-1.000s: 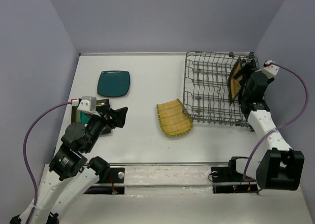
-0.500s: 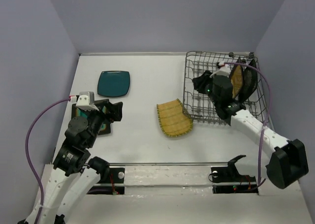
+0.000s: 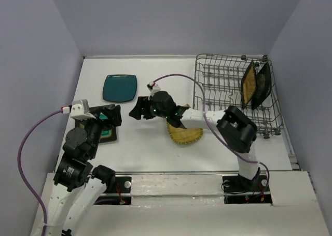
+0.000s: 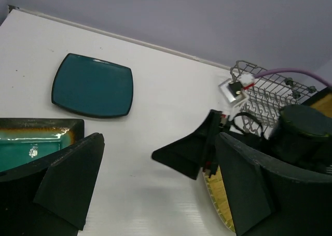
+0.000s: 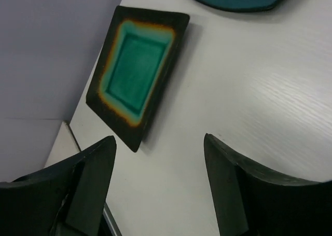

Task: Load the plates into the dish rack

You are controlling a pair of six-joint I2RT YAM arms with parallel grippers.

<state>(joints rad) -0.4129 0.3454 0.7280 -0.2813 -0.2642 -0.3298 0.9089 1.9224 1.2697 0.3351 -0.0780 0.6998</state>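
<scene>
Top view, centre frame: the right gripper (image 3: 136, 111) reaches far across to the left of the yellow plate (image 3: 187, 135), whose upper edge its arm covers. At lower left the left gripper (image 3: 113, 115) hangs over the rimmed teal plate (image 3: 108, 135), hiding most of it. The plain teal plate (image 3: 120, 87) lies flat just above, apart from both grippers. At upper right the rack (image 3: 223, 98) holds the mustard plate (image 3: 249, 84) and black plate (image 3: 261, 84) on edge, side by side near its right end; only this view shows them plainly. Jaw gaps are hard to judge from here.

Left wrist view: the left gripper's jaws stand wide with bare table (image 4: 150, 122) between, so released. The rimmed teal plate sits at the left edge, cut off behind the left jaw. The right gripper's dark tips fill mid-right, with a corner of the rack behind and a sliver of yellow plate below.

Right wrist view: jaws parted, nothing held. The rimmed teal plate shows whole at upper left, beyond the tips; the plain teal plate is cropped by the top edge
</scene>
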